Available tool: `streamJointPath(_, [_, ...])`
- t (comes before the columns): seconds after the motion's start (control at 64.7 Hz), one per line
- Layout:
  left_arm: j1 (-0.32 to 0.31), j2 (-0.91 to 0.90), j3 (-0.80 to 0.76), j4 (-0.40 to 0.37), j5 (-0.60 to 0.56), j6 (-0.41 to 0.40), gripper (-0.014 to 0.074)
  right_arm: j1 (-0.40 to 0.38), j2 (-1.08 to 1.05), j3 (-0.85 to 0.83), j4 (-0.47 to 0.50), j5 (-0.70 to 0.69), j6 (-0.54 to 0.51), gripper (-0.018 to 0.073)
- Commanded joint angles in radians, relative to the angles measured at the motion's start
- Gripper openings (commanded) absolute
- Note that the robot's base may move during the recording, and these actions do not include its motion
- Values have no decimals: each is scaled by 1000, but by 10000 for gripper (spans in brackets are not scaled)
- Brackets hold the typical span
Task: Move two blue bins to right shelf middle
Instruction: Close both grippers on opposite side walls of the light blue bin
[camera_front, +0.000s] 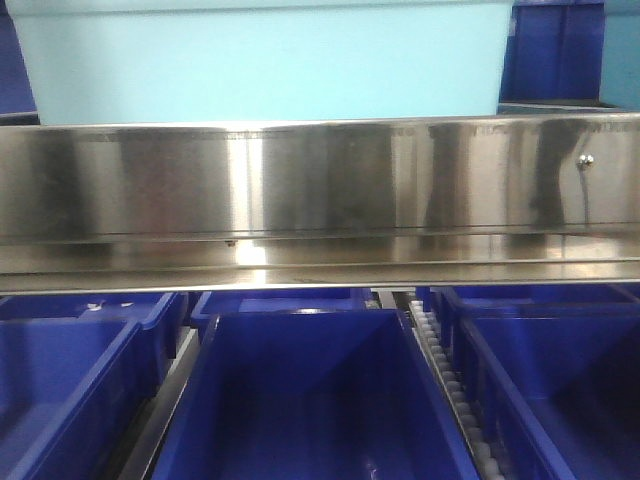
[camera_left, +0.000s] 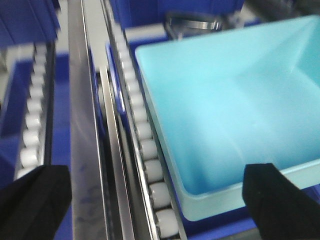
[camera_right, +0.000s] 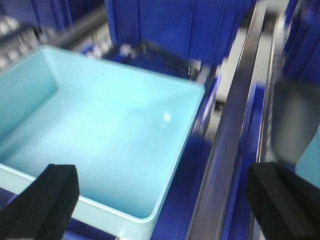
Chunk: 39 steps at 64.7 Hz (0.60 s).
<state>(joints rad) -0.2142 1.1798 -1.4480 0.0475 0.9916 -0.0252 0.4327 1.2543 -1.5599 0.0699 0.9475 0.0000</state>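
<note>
While both jaws gape wide and empty, left gripper (camera_left: 152, 202) straddles the bin (camera_left: 225, 100) at its left rim, right gripper (camera_right: 165, 202) at its right rim.

upper bin (camera_front: 260, 60) above rail (camera_front: 320, 180); lower bins (camera_front: 310, 400) side by side beneath, roller track (camera_front: 450, 390) between

Pale cyan bin (camera_front: 260, 55), dark blue bins (camera_front: 320, 400), seemingly white rollers (camera_left: 151, 169).

The steel shelf (camera_front: 320, 190) carries a pale blue bin (camera_front: 260, 60) on top; below, dark blue bins (camera_front: 320, 400) sit between roller tracks (camera_front: 452, 392) (white rollers).
</note>
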Motion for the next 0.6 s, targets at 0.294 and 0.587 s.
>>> streamJointPath(0.294, [-8,398,-415,0,230,-117,599,-9,428,-479,-15,274,96,570])
streamJointPath(0.587, [-51,563,-430,28,230,-143,599,-41,566,-479,38,274,111,570])
